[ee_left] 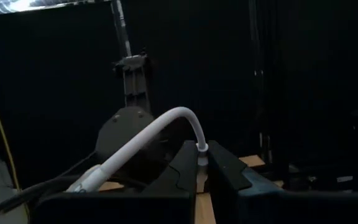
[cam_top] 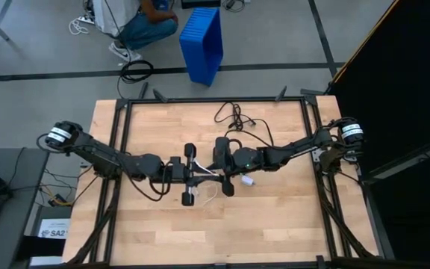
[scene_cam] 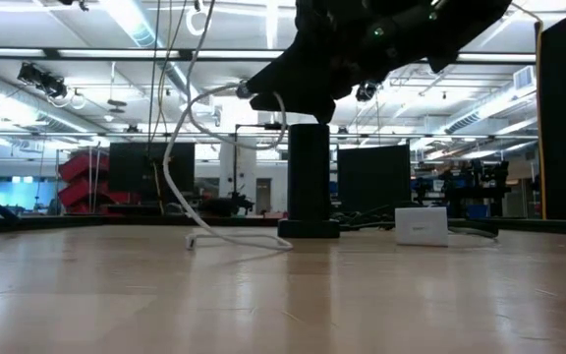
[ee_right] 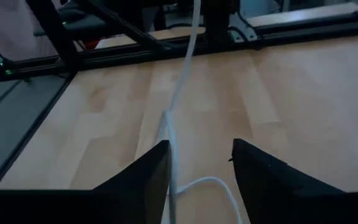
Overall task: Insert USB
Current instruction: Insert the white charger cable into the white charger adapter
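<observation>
The USB is a thin white cable (cam_top: 209, 187) lying between my two grippers near the table's middle. My left gripper (cam_top: 198, 176) reaches in from the left and is shut on it (ee_left: 202, 158). My right gripper (cam_top: 215, 172) faces it from the right, raised above the wood, and is open (ee_right: 201, 155). The cable (ee_right: 185, 68) runs between its fingers, close to one of them. In the low view the cable (scene_cam: 180, 167) hangs from the dark grippers overhead, and its lower loop (scene_cam: 234, 239) rests on the table. My left gripper pinches the white cable between its two fingers at a small white collar (ee_left: 201, 148), coming in about level from the table's left. From there the cable (ee_left: 148, 134) arcs up and bends away downward. My right gripper has the cable beside one finger (ee_right: 160, 162); whether it touches, I cannot tell.
A small white box (cam_top: 248, 180) (scene_cam: 421, 225) lies on the wood beside the right gripper. A black upright block (scene_cam: 309, 177) stands on the table below the grippers. A black cord (cam_top: 237, 116) lies coiled toward the far edge. Beyond the table are a blue crate (cam_top: 202, 41) and a person (cam_top: 144, 26).
</observation>
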Action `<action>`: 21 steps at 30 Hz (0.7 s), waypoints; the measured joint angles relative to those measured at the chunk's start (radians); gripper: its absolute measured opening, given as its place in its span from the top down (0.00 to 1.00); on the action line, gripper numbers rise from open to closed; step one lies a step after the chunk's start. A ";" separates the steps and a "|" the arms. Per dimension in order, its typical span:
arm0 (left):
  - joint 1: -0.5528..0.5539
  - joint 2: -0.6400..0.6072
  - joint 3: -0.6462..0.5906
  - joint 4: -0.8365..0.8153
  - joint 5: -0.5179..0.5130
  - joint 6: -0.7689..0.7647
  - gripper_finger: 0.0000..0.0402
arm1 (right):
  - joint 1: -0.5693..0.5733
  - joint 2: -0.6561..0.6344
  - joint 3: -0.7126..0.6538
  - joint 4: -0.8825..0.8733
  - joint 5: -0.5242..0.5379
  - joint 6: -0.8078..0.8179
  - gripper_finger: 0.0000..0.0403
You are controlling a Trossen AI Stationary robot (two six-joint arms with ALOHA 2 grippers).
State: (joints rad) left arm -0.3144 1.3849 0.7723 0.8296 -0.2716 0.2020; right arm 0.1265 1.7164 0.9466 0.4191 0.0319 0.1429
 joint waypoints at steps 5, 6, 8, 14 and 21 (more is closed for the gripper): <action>0.003 0.000 0.000 -0.015 -0.023 0.012 1.00 | 0.001 0.000 0.000 -0.002 -0.056 -0.016 0.88; 0.005 0.000 0.000 -0.026 -0.031 0.027 1.00 | -0.002 0.000 0.000 0.002 -0.080 -0.018 0.94; 0.009 -0.013 0.000 -0.067 -0.068 0.057 1.00 | -0.004 0.000 0.000 0.026 -0.129 -0.024 0.98; 0.052 -0.097 0.000 -0.191 -0.144 0.058 1.00 | 0.002 0.000 0.000 0.052 -0.194 -0.042 1.00; 0.122 -0.258 0.000 -0.348 -0.239 0.115 1.00 | 0.055 0.000 0.036 0.020 -0.309 -0.187 1.00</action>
State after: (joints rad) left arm -0.1928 1.1268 0.7719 0.4813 -0.5111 0.3172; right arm 0.1818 1.7164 0.9823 0.4392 -0.2768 -0.0445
